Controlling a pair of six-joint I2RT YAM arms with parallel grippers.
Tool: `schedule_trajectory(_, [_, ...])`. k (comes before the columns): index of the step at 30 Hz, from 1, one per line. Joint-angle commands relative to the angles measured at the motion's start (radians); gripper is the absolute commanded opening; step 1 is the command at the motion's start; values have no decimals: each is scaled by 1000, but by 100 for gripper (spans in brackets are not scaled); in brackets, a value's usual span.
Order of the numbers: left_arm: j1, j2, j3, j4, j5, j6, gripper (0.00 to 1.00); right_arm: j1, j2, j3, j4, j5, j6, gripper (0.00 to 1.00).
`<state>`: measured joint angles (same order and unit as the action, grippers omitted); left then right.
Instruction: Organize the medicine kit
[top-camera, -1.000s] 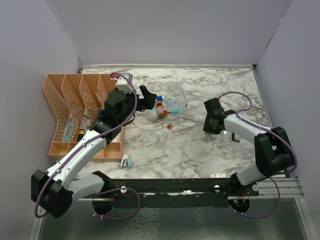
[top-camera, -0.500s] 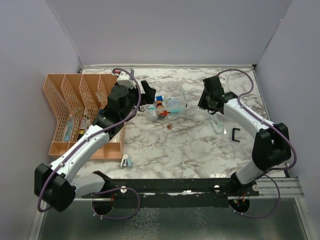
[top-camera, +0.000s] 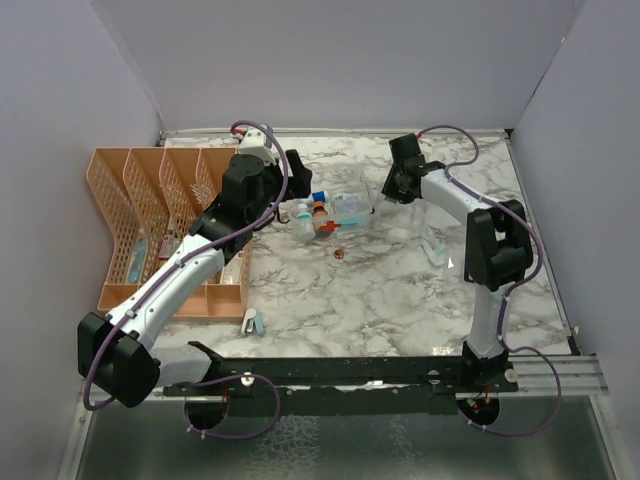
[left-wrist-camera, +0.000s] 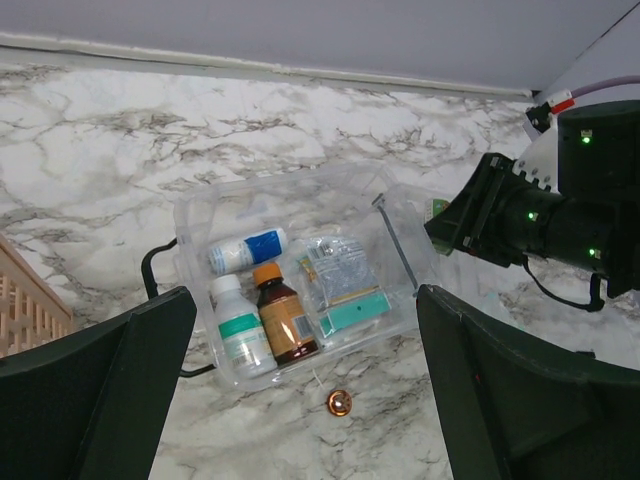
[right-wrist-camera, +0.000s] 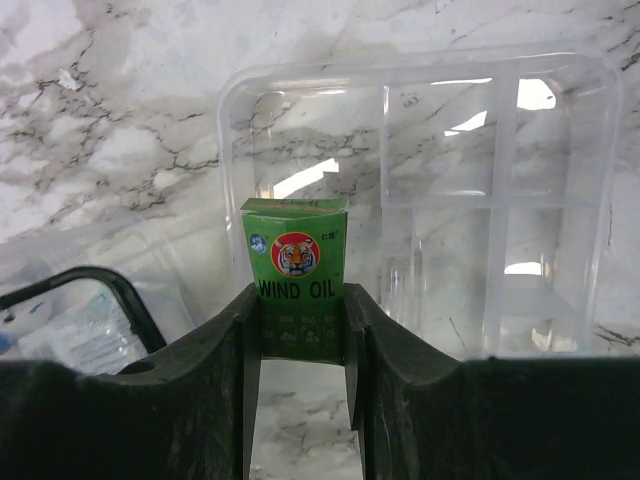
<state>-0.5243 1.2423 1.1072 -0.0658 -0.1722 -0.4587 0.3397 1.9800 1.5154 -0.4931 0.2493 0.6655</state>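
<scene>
The medicine kit is a clear plastic box lying open on the marble top, also seen from above. Inside lie a white bottle, a brown bottle with an orange cap, a blue-and-white tube and a teal packet. My left gripper hovers open just left of it, nothing between its fingers. My right gripper is shut on a green "Wind Oil" box at the kit's right side. In front of it is the kit's clear divided tray.
An orange lattice organiser fills the left side. A small copper disc lies on the marble just in front of the kit. A clear packet lies at the right, and a small blue-white item near the front edge.
My right arm has swung from the table's right middle back and left to the kit's right side. My left gripper has shifted slightly farther back, still open.
</scene>
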Motion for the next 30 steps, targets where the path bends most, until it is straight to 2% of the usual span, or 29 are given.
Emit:
schedule_trajectory(1, [9, 10, 27, -32, 9, -7, 96, -8, 90, 91, 20, -31, -7, 34])
schedule_trajectory(10, [28, 30, 32, -32, 27, -4, 96, -7, 154, 109, -21, -31, 23, 39])
schedule_trajectory(18, [45, 43, 45, -35, 70, -1, 96, -8, 141, 116, -51, -47, 30, 51])
schedule_trajectory(26, [55, 39, 72, -51, 90, 31, 96, -20, -6, 37, -32, -57, 51, 47])
schedule_trajectory(30, [57, 33, 65, -56, 103, 45, 96, -29, -103, -58, -33, -51, 47, 44])
